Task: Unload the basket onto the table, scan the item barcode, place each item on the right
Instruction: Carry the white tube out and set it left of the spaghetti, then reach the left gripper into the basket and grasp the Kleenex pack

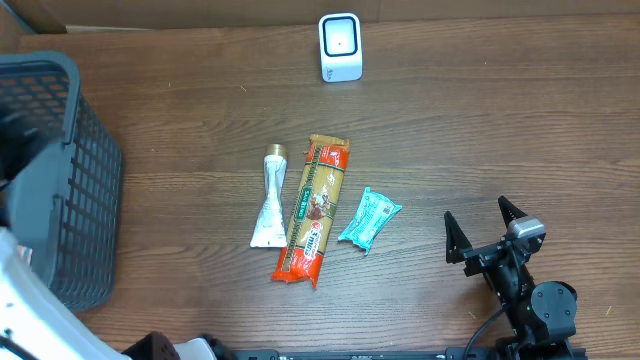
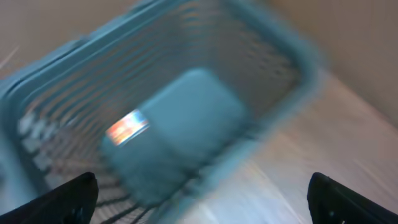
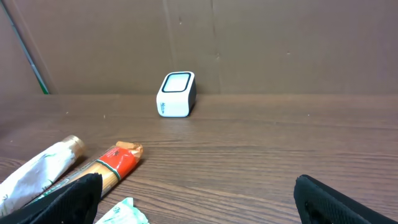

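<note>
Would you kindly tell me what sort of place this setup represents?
Likely a mock shop checkout: a white scanner at the back, packaged goods such as a pasta pack in the middle, and a mesh basket at the left.

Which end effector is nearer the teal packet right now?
Right. The right end effector is open, just right of the teal packet. The left end effector is open above the basket at the table's far left, beyond the pasta pack.
</note>
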Action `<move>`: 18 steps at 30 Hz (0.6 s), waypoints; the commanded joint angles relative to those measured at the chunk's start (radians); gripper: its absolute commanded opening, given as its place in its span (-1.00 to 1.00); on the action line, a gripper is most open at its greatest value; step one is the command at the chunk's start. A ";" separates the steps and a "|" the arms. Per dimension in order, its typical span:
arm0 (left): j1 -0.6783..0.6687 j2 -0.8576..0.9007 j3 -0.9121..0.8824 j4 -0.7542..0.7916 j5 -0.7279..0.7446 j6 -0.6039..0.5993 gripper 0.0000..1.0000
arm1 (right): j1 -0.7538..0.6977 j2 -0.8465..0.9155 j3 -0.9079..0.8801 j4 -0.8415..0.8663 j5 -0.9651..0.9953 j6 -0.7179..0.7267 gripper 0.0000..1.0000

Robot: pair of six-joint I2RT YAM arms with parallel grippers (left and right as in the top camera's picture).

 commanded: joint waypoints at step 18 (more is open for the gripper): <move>0.209 0.034 -0.842 0.610 -0.019 0.438 1.00 | 0.005 -0.007 -0.010 0.005 0.007 0.003 1.00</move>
